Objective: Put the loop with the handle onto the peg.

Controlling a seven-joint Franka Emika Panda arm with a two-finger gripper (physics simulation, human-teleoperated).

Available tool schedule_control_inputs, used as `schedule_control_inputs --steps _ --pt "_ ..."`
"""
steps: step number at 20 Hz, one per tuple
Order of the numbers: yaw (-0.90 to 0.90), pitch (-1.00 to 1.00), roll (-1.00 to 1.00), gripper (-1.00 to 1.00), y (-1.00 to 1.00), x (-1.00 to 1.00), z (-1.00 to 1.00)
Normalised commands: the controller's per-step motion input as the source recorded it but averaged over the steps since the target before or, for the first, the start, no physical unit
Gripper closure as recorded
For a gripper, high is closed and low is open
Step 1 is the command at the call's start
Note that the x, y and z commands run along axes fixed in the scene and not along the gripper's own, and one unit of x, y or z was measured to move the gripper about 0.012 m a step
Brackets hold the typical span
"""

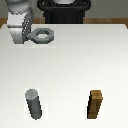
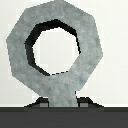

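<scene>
The white robot arm (image 1: 20, 22) is seen at the far edge of the white table (image 1: 70, 65), on the exterior view's left, reaching down so that its wrist hangs low over the tabletop. The gripper (image 1: 31, 36) is found at the arm's lower end, just beside the small flat grey ring with a round hole and a stubby handle (image 1: 44, 35), and the handle side of that ring is pointed toward it. In the wrist view the grey ring (image 2: 55, 47) fills most of the picture, its handle running down to the dark fingertips (image 2: 45, 103) showing on either side of the stem; the handle appears to be pinched between them, though the contact itself is not clearly shown, so the jaws' state cannot be told with certainty. The short upright dark grey cylinder peg (image 1: 33, 104) is stood at the near side of the table, well apart from the ring. A brown wooden rectangular block (image 1: 96, 105) is stood upright toward the exterior view's right, apart from the peg.
</scene>
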Motion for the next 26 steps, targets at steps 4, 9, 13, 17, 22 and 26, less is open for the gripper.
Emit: schedule_control_inputs --steps 4,9,13,17,22,26 --pt "-0.04 0.00 0.00 1.00 0.00 0.00 0.50" --pt "-0.86 0.00 0.00 1.00 0.00 0.00 0.00" --pt "-0.64 0.00 0.00 1.00 0.00 0.25 0.00" --pt "0.00 0.00 0.00 1.00 0.00 0.75 0.00" --pt "0.00 0.00 0.00 1.00 0.00 1.00 0.00" --pt "0.00 0.00 0.00 1.00 0.00 0.25 0.50"
